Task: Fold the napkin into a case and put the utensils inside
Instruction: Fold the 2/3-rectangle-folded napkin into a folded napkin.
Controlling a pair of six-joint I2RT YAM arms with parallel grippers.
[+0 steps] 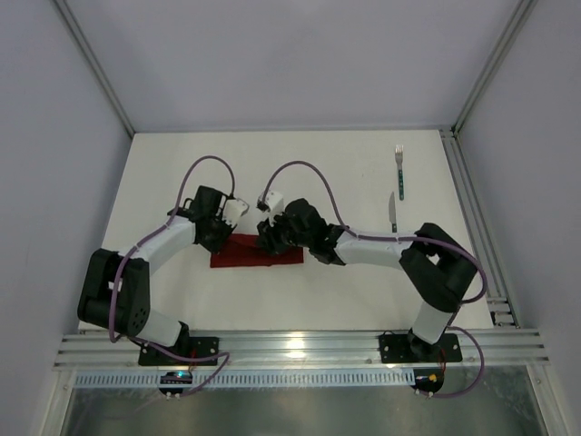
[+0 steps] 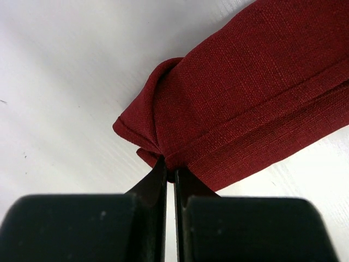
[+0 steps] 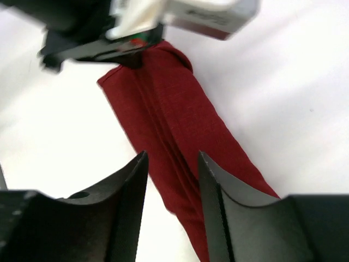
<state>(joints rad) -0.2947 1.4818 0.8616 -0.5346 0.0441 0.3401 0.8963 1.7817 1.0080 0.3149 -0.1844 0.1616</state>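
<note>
The folded napkin (image 1: 257, 252) lies long-ways, left to right, on the desk (image 1: 182, 173). The left jaws pinch its left end tight. The right jaws hang half open over the napkin's middle.

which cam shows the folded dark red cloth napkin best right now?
Right wrist: most of the dark red cloth napkin shows as a narrow folded strip, its far end at the left end effector. Left wrist shows only that pinched end, close up. Top external shows it small, partly covered by both arms.
</note>
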